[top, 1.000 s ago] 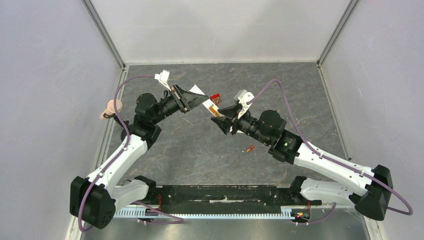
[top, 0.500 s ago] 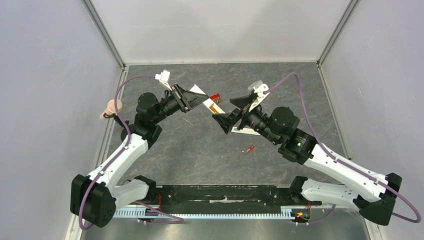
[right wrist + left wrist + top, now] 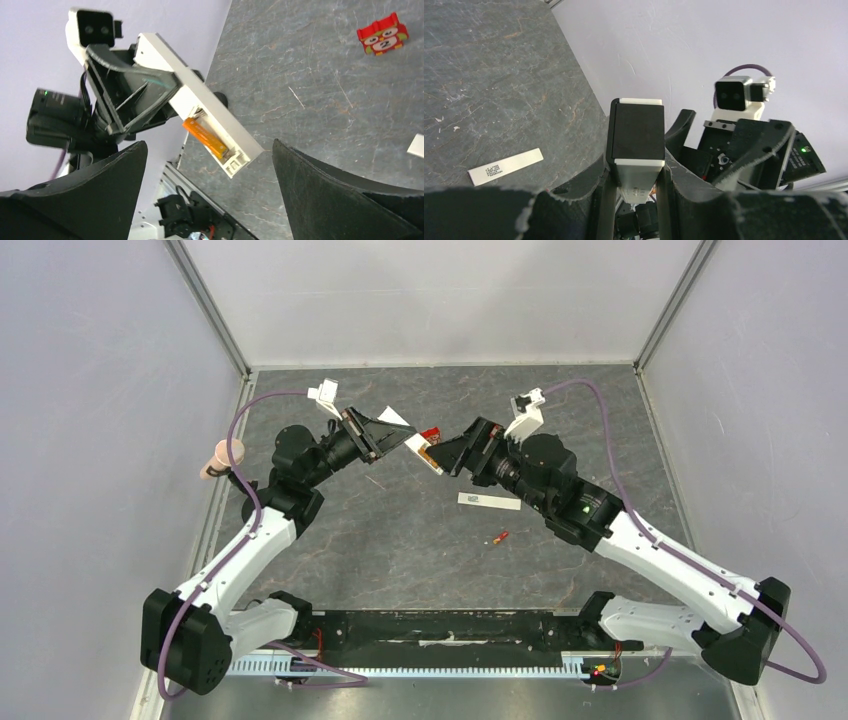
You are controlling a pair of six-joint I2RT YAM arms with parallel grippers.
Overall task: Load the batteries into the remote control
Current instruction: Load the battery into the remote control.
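My left gripper (image 3: 404, 441) is shut on the remote control (image 3: 417, 448), a slim white bar held in the air over the table's middle. In the left wrist view its dark end (image 3: 636, 132) sticks out between my fingers (image 3: 684, 187). In the right wrist view the remote (image 3: 200, 100) shows its battery recess with one orange battery (image 3: 205, 136) lying in it. My right gripper (image 3: 452, 454) is open and empty, facing the remote's free end at close range; its jaws stand wide apart in the right wrist view (image 3: 210, 200). A second battery (image 3: 500, 537) lies on the table.
The thin white cover strip (image 3: 489, 501) lies on the table under my right arm; it also shows in the left wrist view (image 3: 506, 166). A small red box (image 3: 431, 434) sits behind the remote, and in the right wrist view (image 3: 382, 34). Grey walls enclose the dark tabletop.
My right arm has swung up and back, its gripper going from just below the remote's end to level with it, uncovering the cover strip. The left arm holds still with the remote.
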